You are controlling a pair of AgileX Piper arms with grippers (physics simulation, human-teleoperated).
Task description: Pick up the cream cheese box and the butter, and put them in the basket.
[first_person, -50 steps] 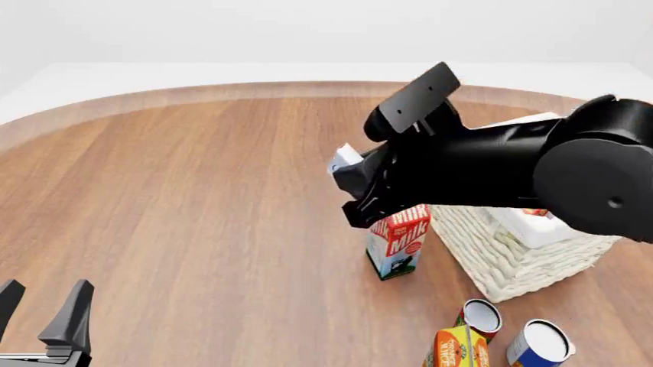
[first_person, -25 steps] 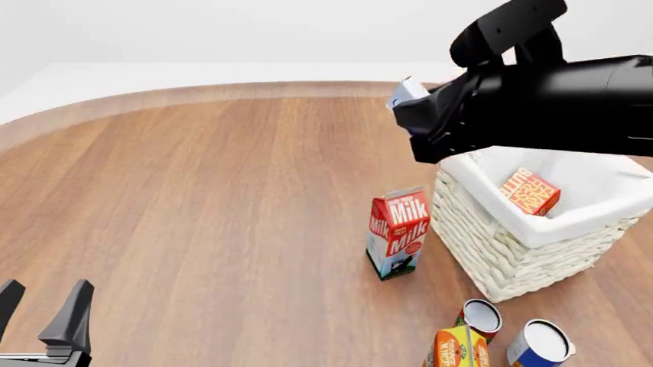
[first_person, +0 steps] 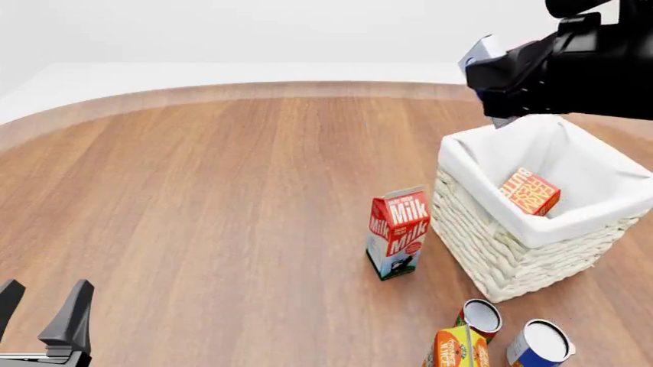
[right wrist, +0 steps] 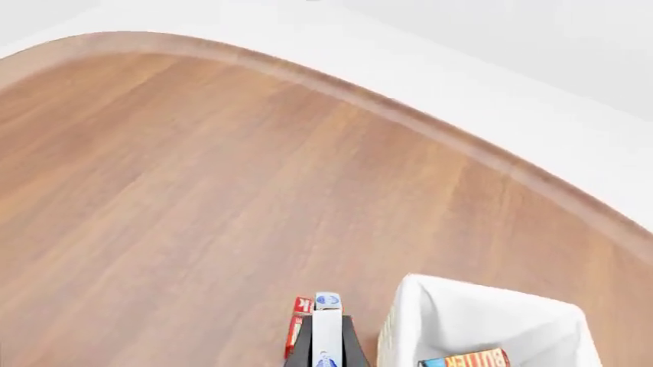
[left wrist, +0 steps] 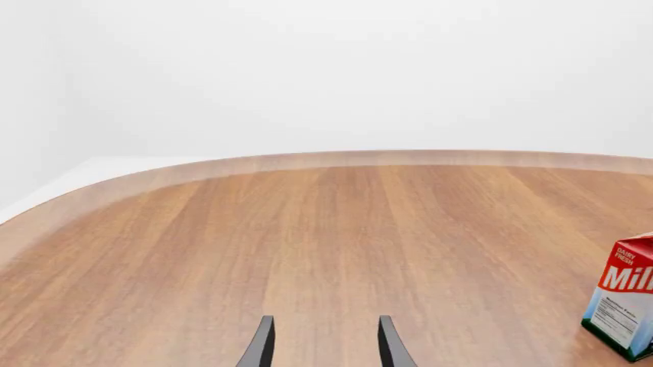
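My right gripper (first_person: 488, 67) is shut on the cream cheese box (first_person: 479, 55), a small white box with blue print. It holds the box high above the far left rim of the basket (first_person: 490, 245). In the right wrist view the box (right wrist: 326, 325) sits between the fingers, and the basket (right wrist: 433, 294) lies below and to one side. The butter (first_person: 530, 191) lies tilted inside the basket on the white lining, and also shows in the right wrist view (right wrist: 464, 358). My left gripper (first_person: 41, 313) is open and empty, low at the near left edge; its fingers (left wrist: 263, 345) stand apart.
A red Milk carton (first_person: 398, 232) stands just left of the basket and also shows in the left wrist view (left wrist: 625, 306). Two cans (first_person: 479, 316) (first_person: 539, 344) and a small orange carton (first_person: 457, 348) stand in front of the basket. The table's curved edge (first_person: 255, 90) runs along the back.
My right arm has risen and swung to the right with the cream cheese box, from above the Milk carton to above the basket's far rim. The left arm has not moved.
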